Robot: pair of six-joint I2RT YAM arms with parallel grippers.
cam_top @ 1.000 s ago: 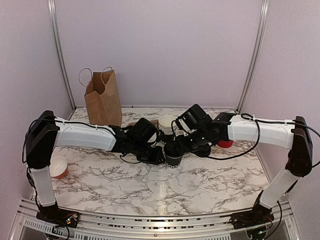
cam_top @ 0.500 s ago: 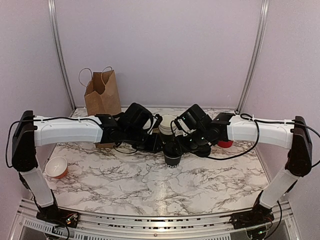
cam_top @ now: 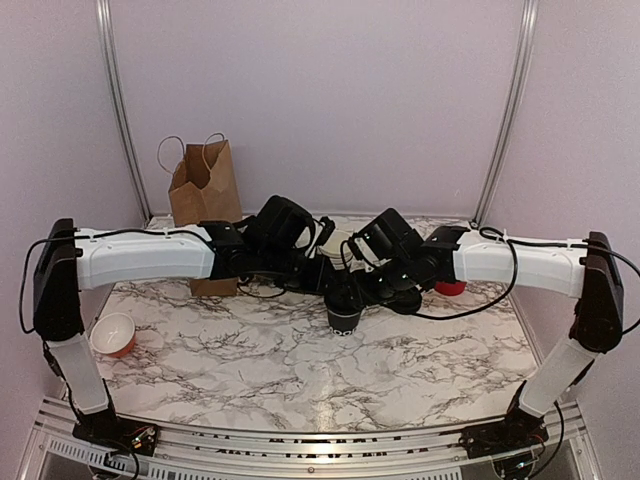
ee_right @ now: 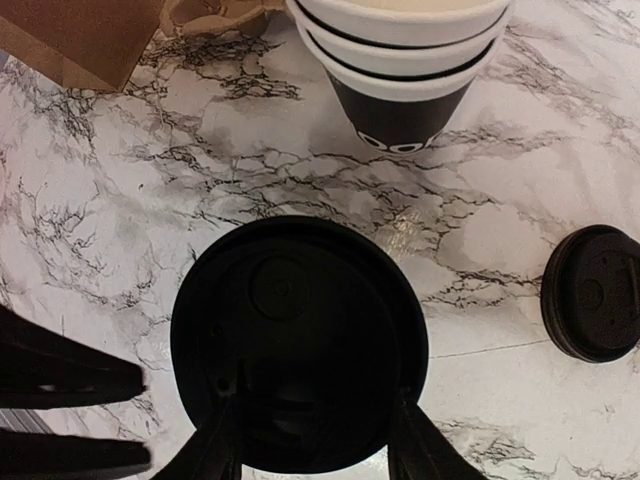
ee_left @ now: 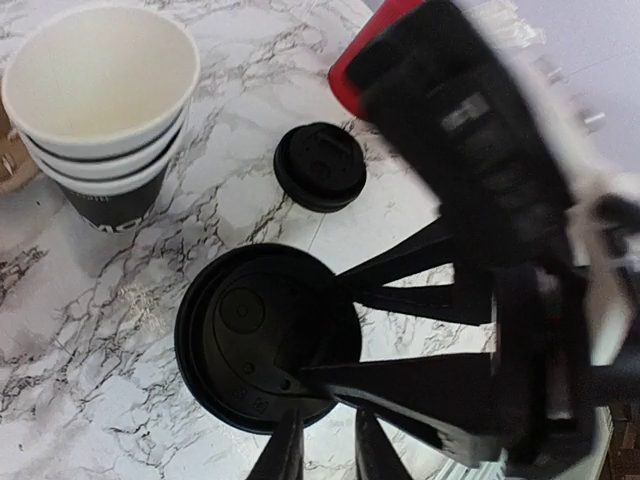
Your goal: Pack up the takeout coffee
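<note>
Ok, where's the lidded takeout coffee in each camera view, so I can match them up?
Top external: the takeout coffee stands just below the picture's centre.
Left wrist: lower centre-left, seen from above, lid up.
Right wrist: lower centre, its lid facing the camera.
Shared landmark: the stack of white-rimmed cups, just behind it in the top view, top left in the left wrist view, at the top edge in the right wrist view.
</note>
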